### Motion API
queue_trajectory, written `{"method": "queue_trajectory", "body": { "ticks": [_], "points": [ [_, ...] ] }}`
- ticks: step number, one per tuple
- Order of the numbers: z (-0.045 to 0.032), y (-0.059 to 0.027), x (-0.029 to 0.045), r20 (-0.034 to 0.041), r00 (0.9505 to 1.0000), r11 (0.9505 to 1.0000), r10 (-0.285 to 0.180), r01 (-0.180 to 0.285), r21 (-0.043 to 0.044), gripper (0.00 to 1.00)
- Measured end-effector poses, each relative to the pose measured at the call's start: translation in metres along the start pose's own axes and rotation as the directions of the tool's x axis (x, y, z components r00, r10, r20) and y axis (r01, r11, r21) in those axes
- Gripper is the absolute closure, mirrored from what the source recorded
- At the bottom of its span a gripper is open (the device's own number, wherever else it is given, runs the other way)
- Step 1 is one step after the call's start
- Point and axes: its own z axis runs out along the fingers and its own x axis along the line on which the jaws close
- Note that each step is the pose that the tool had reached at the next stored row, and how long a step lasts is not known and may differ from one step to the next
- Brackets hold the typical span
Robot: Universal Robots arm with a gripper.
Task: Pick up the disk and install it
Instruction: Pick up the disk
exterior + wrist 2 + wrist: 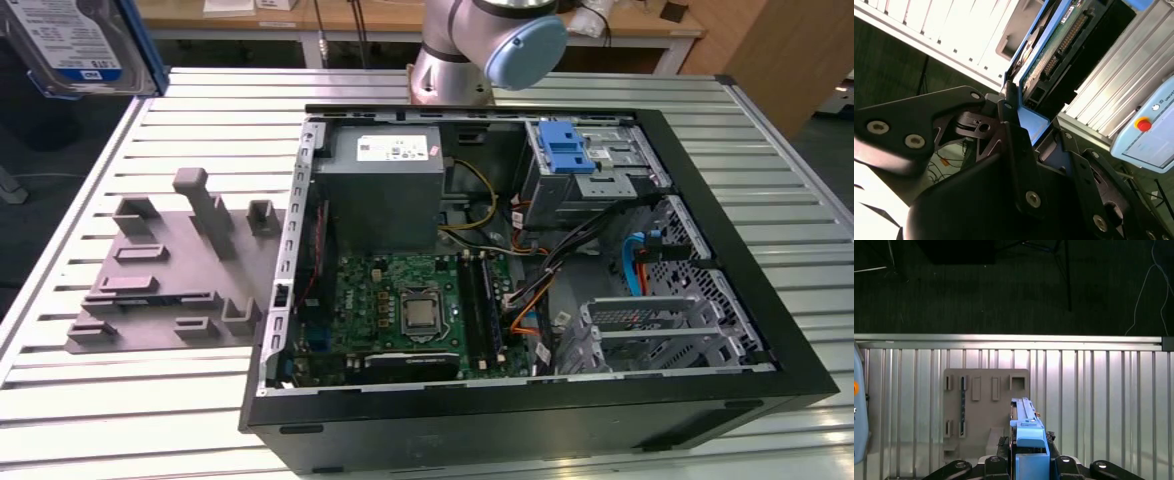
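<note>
The disk (64, 45) hangs high at the exterior view's upper left, above the table's edge, with its white-and-blue label facing the camera and a blue rail frame round it. In the first wrist view the disk (1026, 430) stands edge-on between the black fingers of my gripper (1029, 462), over the slatted table. In the second wrist view my gripper (1026, 117) is shut on the disk (1054, 45), whose green circuit-board side shows. The open computer case (747, 300) lies well to the exterior view's right of the disk.
A grey holder fixture (167, 270) sits on the slatted table (147, 420) left of the case. Inside the case are a power-supply box (380, 185), a motherboard (407, 300), a blue latch cage (581, 160) and a silver drive cage (661, 330). The arm's base (481, 45) stands behind.
</note>
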Motion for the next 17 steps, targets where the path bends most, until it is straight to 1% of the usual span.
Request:
{"method": "queue_trajectory", "body": {
  "ticks": [17],
  "points": [
    [-0.0002,-0.0123,-0.0001,0.0000,1.0000,1.0000,0.000,0.000,0.0000,0.64]
  ]
}}
